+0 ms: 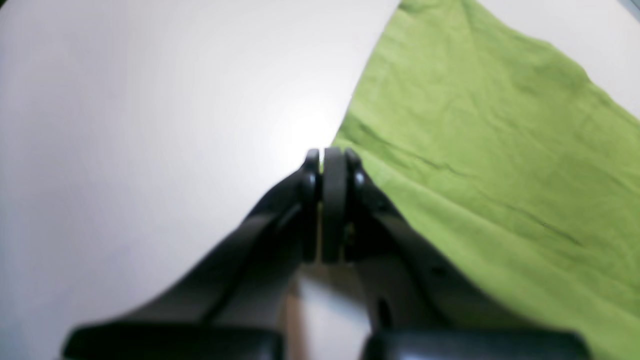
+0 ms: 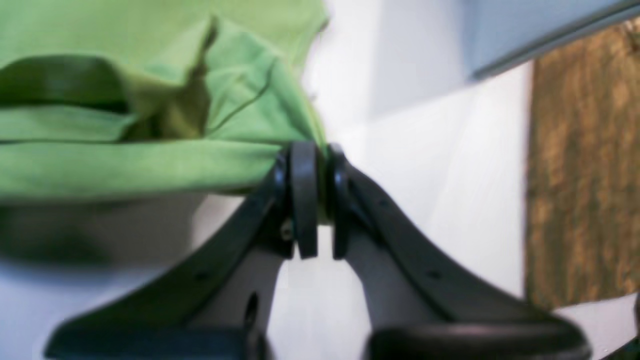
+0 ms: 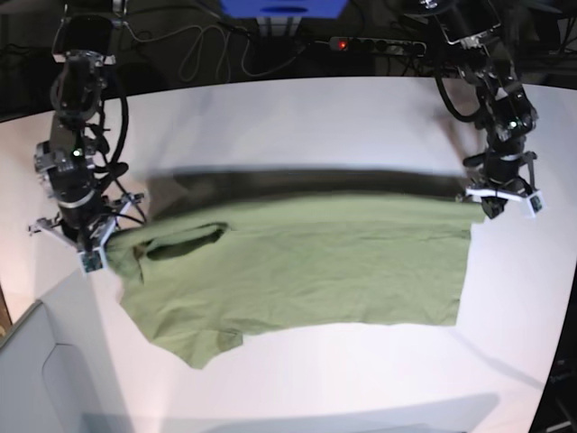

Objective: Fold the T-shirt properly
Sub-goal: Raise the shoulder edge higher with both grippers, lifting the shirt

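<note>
The green T-shirt hangs stretched between my two grippers, its upper edge raised off the white table and its lower part lying on it. A dark shadow falls on the table behind the raised edge. My right gripper is at the left of the base view, shut on the collar-and-sleeve end. In its wrist view the bunched T-shirt runs into the right gripper. My left gripper is shut on the hem corner. In its wrist view the T-shirt meets the left gripper.
A power strip, cables and a blue box lie beyond the table's far edge. A grey panel stands at the near left corner. Wooden floor shows past the table edge in the right wrist view.
</note>
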Controlling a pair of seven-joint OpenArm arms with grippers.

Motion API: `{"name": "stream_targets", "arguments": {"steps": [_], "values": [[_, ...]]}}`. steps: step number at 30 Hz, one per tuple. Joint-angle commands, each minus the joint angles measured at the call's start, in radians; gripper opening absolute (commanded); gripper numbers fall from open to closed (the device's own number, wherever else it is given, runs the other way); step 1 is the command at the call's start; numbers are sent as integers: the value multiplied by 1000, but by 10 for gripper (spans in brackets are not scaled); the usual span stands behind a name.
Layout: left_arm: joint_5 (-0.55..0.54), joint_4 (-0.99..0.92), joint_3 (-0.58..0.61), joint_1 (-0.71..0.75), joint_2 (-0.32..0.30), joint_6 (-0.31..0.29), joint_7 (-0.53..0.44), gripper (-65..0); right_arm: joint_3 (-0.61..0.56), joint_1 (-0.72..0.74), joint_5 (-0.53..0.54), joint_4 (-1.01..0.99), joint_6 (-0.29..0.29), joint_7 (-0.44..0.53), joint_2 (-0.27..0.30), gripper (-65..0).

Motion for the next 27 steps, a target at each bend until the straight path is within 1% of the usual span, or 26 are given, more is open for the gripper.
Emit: {"name": "stream_targets", "arguments": {"steps": [1,7,9,11,13,17,22,27], "values": [[-3,24,-7,-10,-18,3,-28,-650,4,13,-5,13,11,7,9,-648],[-3,10,-7,4,0,0,-28,-650,3,-21,-5,-7,11,13,12,-648],[-3,17,-7,4,11,0,-28,-650,17,-27,-4,14,11,32,9,-648],[-3,25,-7,4,11,2,-28,-650,17,-36,-4,36,11,53,9,-648],[-3,28,-7,1,7,3,-28,-650,9,-42,-4,36,11,55,9,-648],[-3,17,-7,6,8,0,-27,-650,11,-49,-4,-4,11,62,8,-648],[-3,19,-7,6,11,0,-27,-650,44,-50,-2,22,11,112,-29,-648],[-3,19,-7,21,11,0,-27,-650,46,-53,-7,18,11,96,-34,-648]]}}
